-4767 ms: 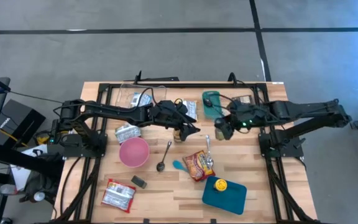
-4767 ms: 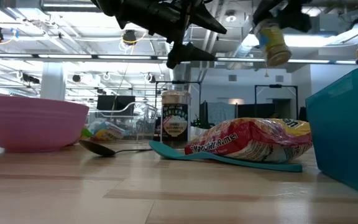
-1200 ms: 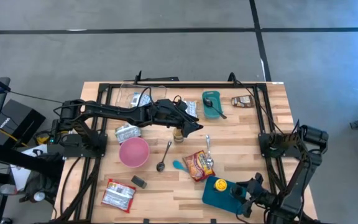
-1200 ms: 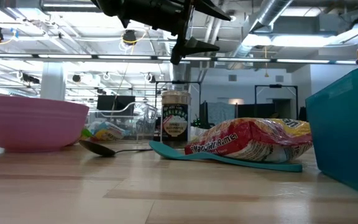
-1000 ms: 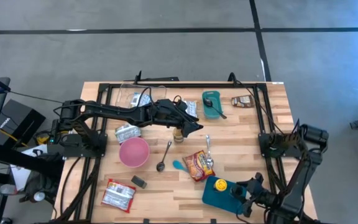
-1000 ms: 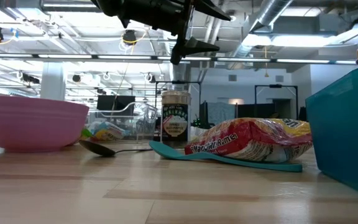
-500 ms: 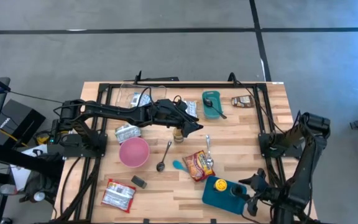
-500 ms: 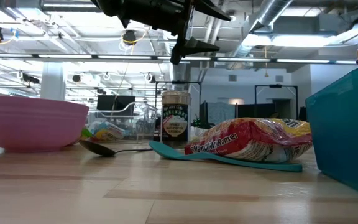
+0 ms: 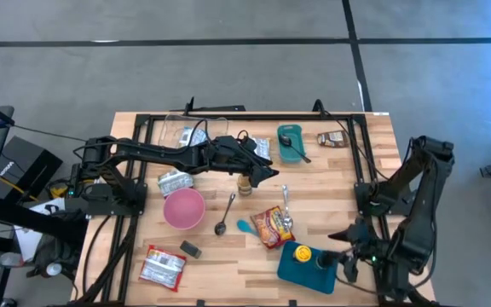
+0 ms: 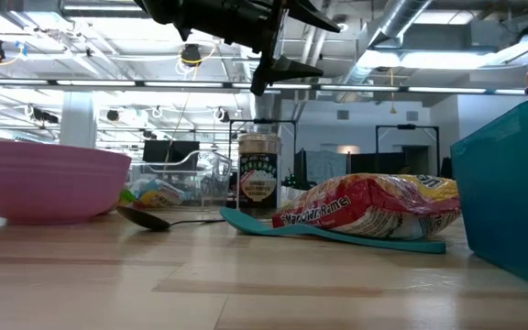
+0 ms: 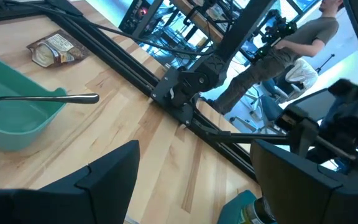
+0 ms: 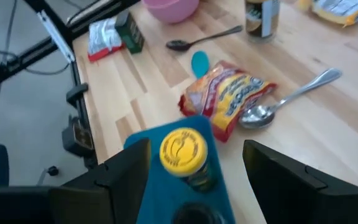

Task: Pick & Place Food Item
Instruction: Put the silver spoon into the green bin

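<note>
My right gripper [image 9: 345,258] stands open and holds nothing; I see it just beside the teal box [image 9: 309,271], at the table's near right corner. The yellow-lid jar [image 12: 183,153] stands upright on that box, in front of the open fingers and apart from them. My left gripper [image 9: 262,173] hangs open above the dark jar [image 10: 258,174], not touching it. The ramen pack [image 9: 272,225] lies between that jar and the box, with a metal spoon [image 12: 288,98] touching it.
</note>
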`<state>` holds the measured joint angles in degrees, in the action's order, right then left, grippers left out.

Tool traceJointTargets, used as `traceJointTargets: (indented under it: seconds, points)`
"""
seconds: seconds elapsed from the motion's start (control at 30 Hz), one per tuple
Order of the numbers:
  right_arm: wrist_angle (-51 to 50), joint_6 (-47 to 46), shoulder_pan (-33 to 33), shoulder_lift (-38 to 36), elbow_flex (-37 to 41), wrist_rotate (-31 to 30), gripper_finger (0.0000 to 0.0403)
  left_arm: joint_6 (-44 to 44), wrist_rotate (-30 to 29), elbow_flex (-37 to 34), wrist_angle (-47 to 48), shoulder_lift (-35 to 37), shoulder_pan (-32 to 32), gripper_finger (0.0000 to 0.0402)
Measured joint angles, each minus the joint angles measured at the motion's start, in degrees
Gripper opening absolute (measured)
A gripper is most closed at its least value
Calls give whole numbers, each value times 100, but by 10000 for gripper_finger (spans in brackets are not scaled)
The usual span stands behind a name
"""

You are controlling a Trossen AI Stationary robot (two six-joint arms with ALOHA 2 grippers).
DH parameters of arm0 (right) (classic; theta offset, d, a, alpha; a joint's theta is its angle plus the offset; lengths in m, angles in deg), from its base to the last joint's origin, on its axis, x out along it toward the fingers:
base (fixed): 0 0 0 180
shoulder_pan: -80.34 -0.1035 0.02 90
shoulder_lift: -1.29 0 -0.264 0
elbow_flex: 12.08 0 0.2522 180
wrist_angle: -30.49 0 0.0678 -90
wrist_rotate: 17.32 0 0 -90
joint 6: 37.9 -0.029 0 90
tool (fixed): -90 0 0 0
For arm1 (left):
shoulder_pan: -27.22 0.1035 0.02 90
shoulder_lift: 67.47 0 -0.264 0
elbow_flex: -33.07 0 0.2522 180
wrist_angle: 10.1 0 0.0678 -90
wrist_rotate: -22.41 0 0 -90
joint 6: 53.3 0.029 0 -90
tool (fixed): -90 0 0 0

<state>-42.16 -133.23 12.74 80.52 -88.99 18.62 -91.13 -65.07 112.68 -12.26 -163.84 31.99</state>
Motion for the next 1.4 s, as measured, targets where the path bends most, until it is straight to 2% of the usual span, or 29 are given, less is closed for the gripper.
traceJointTargets:
  seconds: [0.47,0.6,0.7,0.97,1.1,1.23,1.4]
  points:
    - [-239,0,844,-694,0,0,250,105,3,-7,45,59,2,301]
    - [-239,10,1154,-778,0,2,250,332,-9,-11,145,342,6,301]
    - [-193,234,1405,-841,0,37,250,628,-254,-7,558,664,11,300]
    - [-197,295,2408,-1013,0,1098,250,1210,-730,-7,1850,1598,11,300]
    - [-193,294,3017,-1005,0,1925,250,1349,-948,-4,2350,1959,11,300]
    - [-170,293,3647,-894,2,2700,250,1360,-1179,-4,2827,2219,11,300]
    - [133,407,4353,-676,0,3241,249,1362,-1250,2,3031,2339,13,300]
